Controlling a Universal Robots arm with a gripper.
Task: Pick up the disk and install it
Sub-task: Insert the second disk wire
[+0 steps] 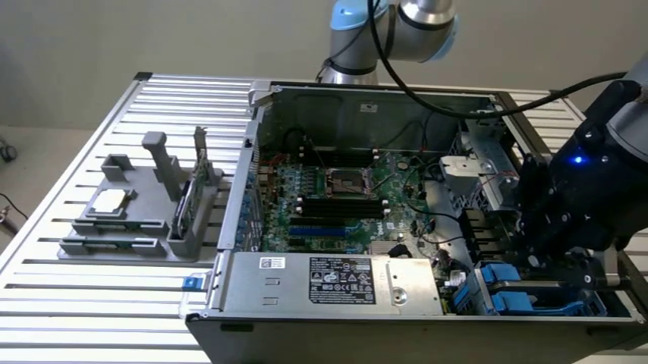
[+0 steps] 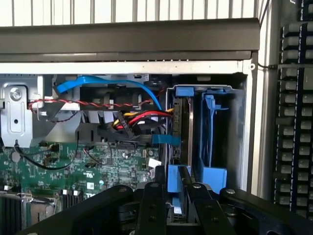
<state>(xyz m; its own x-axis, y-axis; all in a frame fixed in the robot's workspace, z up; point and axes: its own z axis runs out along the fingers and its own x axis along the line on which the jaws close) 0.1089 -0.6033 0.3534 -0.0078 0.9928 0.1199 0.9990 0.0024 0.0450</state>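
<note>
The disk (image 2: 177,122) stands on edge in the drive bay at the corner of the open computer case, its dark side framed by its blue carrier. My gripper (image 2: 174,177) is shut on the near blue end of that carrier, one black finger on each side. In the exterior view the gripper (image 1: 552,262) hangs low over the blue drive bay (image 1: 506,292) at the case's front on the exterior view's right. The arm hides most of the disk there.
A second blue carrier (image 2: 210,132) stands in the neighbouring slot. Red, yellow and blue cables (image 2: 139,115) crowd beside the bay, above the motherboard (image 1: 335,201). The power supply (image 1: 335,280) lies along the case front. A grey fixture (image 1: 142,205) with a small silver chip sits outside.
</note>
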